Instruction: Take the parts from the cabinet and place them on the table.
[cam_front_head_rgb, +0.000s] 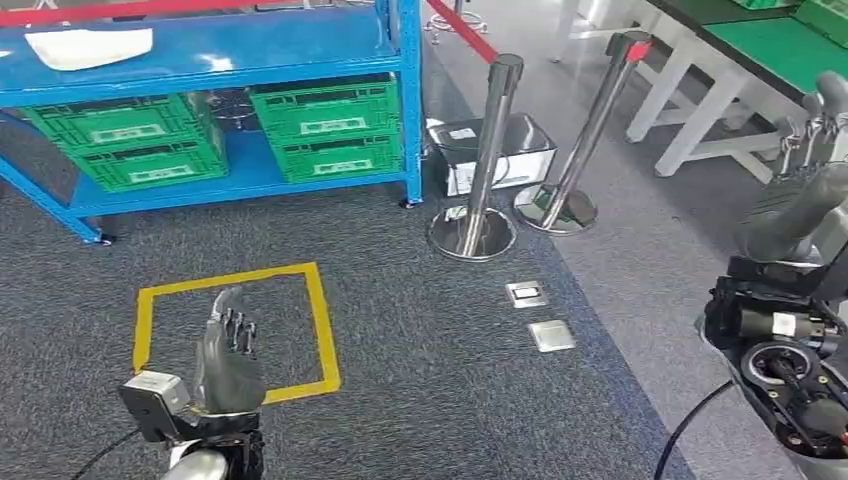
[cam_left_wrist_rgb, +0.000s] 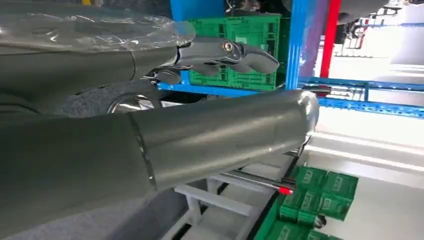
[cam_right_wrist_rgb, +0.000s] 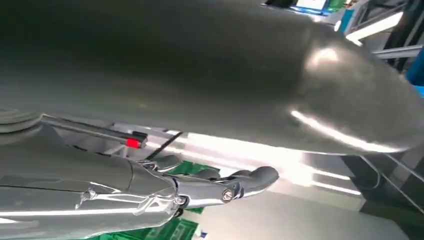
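Observation:
The blue cabinet stands ahead at the upper left. Its lower shelf carries green crates; a white plastic bag lies on the shelf above. The green-topped table on white legs is at the upper right. My left hand hangs low at the front left over the carpet, fingers straight and apart, holding nothing. In the left wrist view the left hand points toward the green crates. My right hand is raised at the right edge near the table, empty; the right hand shows straight fingers.
Two steel stanchions with a red belt stand right of the cabinet, a grey box behind them. A yellow tape square marks the carpet under my left hand. Two metal floor plates lie mid-floor.

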